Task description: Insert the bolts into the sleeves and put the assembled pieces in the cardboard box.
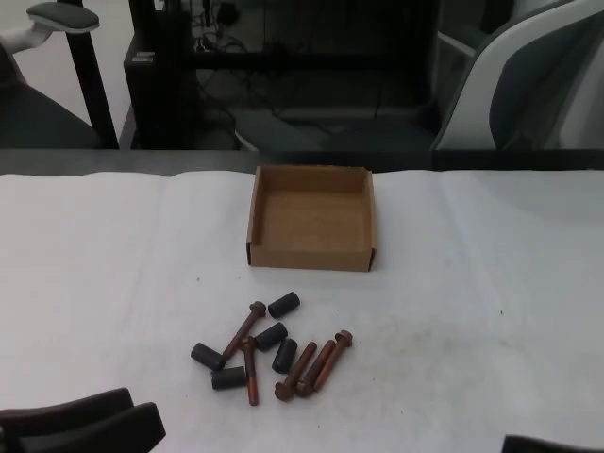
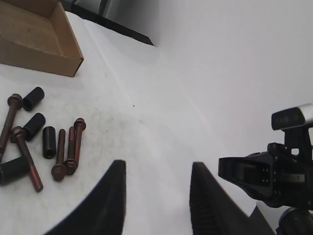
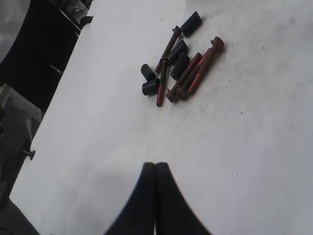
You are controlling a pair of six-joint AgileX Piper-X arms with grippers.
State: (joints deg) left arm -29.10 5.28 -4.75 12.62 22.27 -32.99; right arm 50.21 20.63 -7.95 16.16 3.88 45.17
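Several copper-coloured bolts (image 1: 316, 368) and several short black sleeves (image 1: 271, 336) lie loose in a heap on the white bench, none of them joined. The open cardboard box (image 1: 311, 257) stands just beyond the heap with nothing in it. In the left wrist view my left gripper (image 2: 156, 196) hangs open over bare bench, with the bolts (image 2: 61, 152), the sleeves (image 2: 49, 142) and the box (image 2: 34, 58) off to one side. My right gripper (image 3: 155, 196) is shut with nothing in it, well short of the heap (image 3: 181, 63).
The bench's far edge runs behind the box, with dark frames and a chair (image 1: 528, 75) beyond. Dark arm parts sit at the near corners (image 1: 85, 425). The right arm (image 2: 274, 176) appears in the left wrist view. Bare white surface lies on both sides of the heap.
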